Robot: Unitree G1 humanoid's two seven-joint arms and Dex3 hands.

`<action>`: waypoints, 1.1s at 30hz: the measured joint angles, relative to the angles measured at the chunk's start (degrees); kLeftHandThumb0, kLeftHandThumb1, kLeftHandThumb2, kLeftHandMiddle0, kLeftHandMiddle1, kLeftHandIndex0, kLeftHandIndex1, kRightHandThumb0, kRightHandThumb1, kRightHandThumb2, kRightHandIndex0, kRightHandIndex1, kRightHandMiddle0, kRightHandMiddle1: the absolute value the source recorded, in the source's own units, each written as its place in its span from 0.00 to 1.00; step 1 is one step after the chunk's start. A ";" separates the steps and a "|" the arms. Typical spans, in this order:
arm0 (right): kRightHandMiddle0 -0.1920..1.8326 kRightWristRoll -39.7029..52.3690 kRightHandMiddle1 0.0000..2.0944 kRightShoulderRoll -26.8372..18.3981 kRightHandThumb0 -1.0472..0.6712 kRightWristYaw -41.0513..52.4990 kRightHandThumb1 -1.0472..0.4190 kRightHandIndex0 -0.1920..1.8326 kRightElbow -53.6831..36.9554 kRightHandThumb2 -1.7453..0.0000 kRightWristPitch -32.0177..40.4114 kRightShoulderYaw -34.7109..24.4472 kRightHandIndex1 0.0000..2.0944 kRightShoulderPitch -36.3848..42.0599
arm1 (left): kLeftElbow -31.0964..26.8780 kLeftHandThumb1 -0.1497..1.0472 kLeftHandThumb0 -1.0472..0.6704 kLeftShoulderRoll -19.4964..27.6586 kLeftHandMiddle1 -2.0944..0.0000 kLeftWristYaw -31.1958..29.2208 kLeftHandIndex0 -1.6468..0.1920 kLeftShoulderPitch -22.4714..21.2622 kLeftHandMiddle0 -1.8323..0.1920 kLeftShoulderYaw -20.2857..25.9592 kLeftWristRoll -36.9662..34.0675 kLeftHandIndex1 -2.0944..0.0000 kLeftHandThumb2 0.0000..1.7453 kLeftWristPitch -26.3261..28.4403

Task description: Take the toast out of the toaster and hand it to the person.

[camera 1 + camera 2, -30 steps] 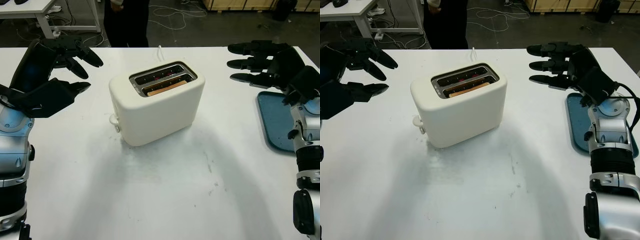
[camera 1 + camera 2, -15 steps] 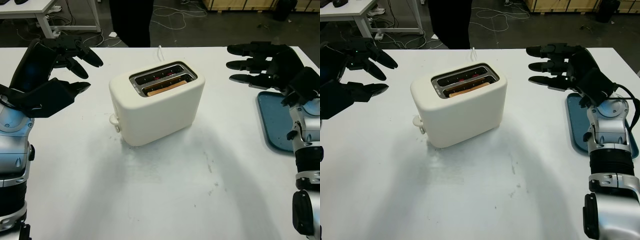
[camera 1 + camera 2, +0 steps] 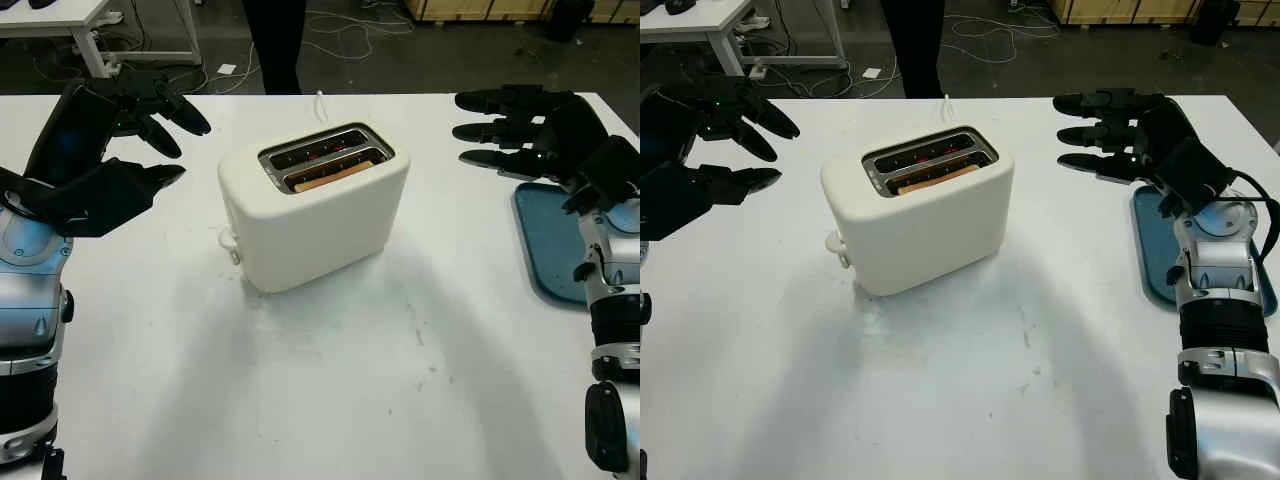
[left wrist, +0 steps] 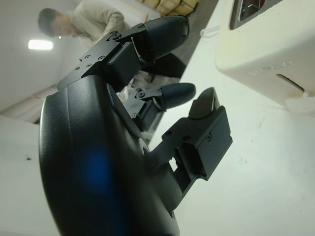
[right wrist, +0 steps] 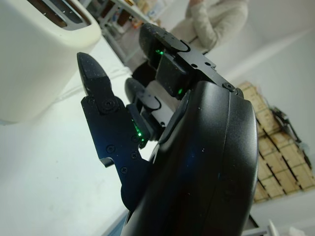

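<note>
A cream two-slot toaster point(image 3: 315, 215) stands in the middle of the white table point(image 3: 330, 390). A brown slice of toast point(image 3: 330, 177) sits low in the nearer slot, its top edge level with the rim. My left hand point(image 3: 150, 125) hangs open above the table to the left of the toaster, well apart from it. My right hand point(image 3: 490, 130) is open to the right of the toaster at about the same height, fingers pointing toward it. A person point(image 3: 275, 45) in dark trousers stands beyond the far edge of the table; their beige top point(image 5: 216, 24) shows in the right wrist view.
A blue tray point(image 3: 550, 240) lies at the right edge of the table under my right forearm. The toaster's white cord point(image 3: 320, 100) runs off the far edge. Another white table point(image 3: 90, 20) and floor cables sit behind.
The person behind the table has shifted to the right. Both my hands have barely moved; the toaster and toast stay as they were.
</note>
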 measured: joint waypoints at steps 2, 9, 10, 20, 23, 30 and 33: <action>0.51 0.00 0.00 0.00 0.45 0.00 0.19 0.56 0.00 1.00 -0.02 0.00 0.00 0.00 | -0.01 0.58 0.88 0.00 0.43 0.00 0.50 0.00 0.53 0.01 -0.01 0.54 0.33 0.00; 0.51 0.04 0.00 0.00 0.47 0.03 0.19 0.56 0.00 1.00 -0.03 0.00 0.01 0.00 | -0.01 0.58 0.88 0.00 0.43 -0.01 0.51 0.02 0.53 0.07 -0.15 0.53 0.33 0.00; 0.51 0.04 0.00 0.00 0.47 0.02 0.19 0.56 0.00 1.00 -0.03 0.00 0.01 0.00 | -0.03 0.58 0.88 0.00 0.43 -0.01 0.51 0.02 0.53 0.08 -0.15 0.53 0.33 0.01; 0.51 0.02 0.00 0.00 0.47 -0.11 0.19 0.56 -0.01 1.00 -0.03 0.01 0.00 0.14 | -0.13 0.57 0.89 0.00 0.43 -0.01 0.51 0.04 0.53 0.17 -0.57 0.53 0.33 -0.19; 0.51 -0.07 0.00 0.00 0.45 -0.43 0.19 0.56 -0.39 1.00 -0.02 0.02 0.00 0.49 | -0.36 0.58 0.90 0.00 0.43 -0.02 0.51 0.05 0.53 0.18 -0.59 0.53 0.33 0.20; 0.51 -0.19 0.00 0.00 0.44 -0.92 0.19 0.56 -1.71 1.00 0.03 0.14 0.00 1.35 | -0.27 0.58 0.89 0.01 0.42 -0.12 0.51 0.05 0.53 0.21 -0.67 0.52 0.33 0.19; 0.51 -0.19 0.00 0.00 0.43 -0.98 0.19 0.56 -2.05 1.00 0.13 0.14 0.00 1.63 | -0.28 0.58 0.90 0.00 0.42 -0.15 0.51 0.05 0.53 0.20 -0.69 0.52 0.33 0.24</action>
